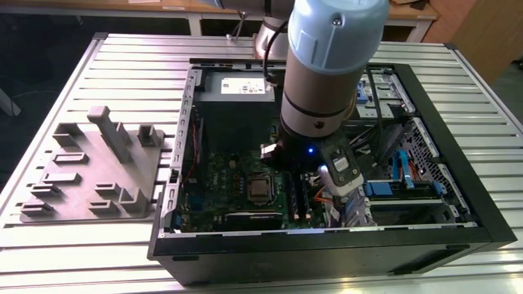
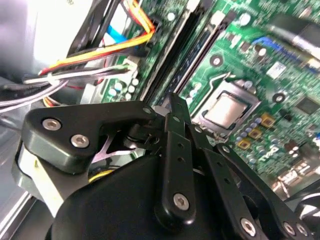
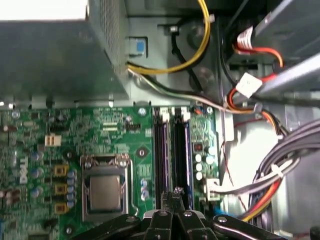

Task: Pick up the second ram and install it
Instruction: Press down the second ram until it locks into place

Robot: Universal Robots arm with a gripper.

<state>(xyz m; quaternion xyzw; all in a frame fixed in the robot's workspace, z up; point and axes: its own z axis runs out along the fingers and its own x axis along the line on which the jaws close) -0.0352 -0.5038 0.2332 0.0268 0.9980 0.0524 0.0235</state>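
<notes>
- The gripper (image 3: 173,196) hangs low inside the open computer case (image 1: 457,184), just above the green motherboard (image 3: 60,145). In the first wrist view its two black fingertips (image 3: 177,192) come together to a narrow point with no gap showing between them, so the fingers are pressed together.
- Nothing is pinched between the fingertips in either wrist view. The black finger links (image 2: 175,150) fold in toward one another in the second wrist view.
- The fingertips sit right over the memory slots (image 3: 172,150), a pair of long dark channels running side by side on the motherboard. Whether the tips actually touch a slot cannot be told.
- The second ram (image 3: 177,145) appears as a long dark stick standing in one of those slots, beside the other dark stick (image 3: 161,145); which of the two is which is hard to tell.
- The metal processor socket (image 3: 105,192) lies beside the slots on the motherboard.
- The grey power supply (image 3: 55,55) sits beyond the motherboard's far edge, with yellow, red and white cables (image 3: 250,90) bundled off to the side.
- In the exterior view, the arm (image 1: 331,73) reaches down into the case, and a grey parts holder (image 1: 90,171) stands on the slatted table (image 1: 122,67) at the exterior view's left.
</notes>
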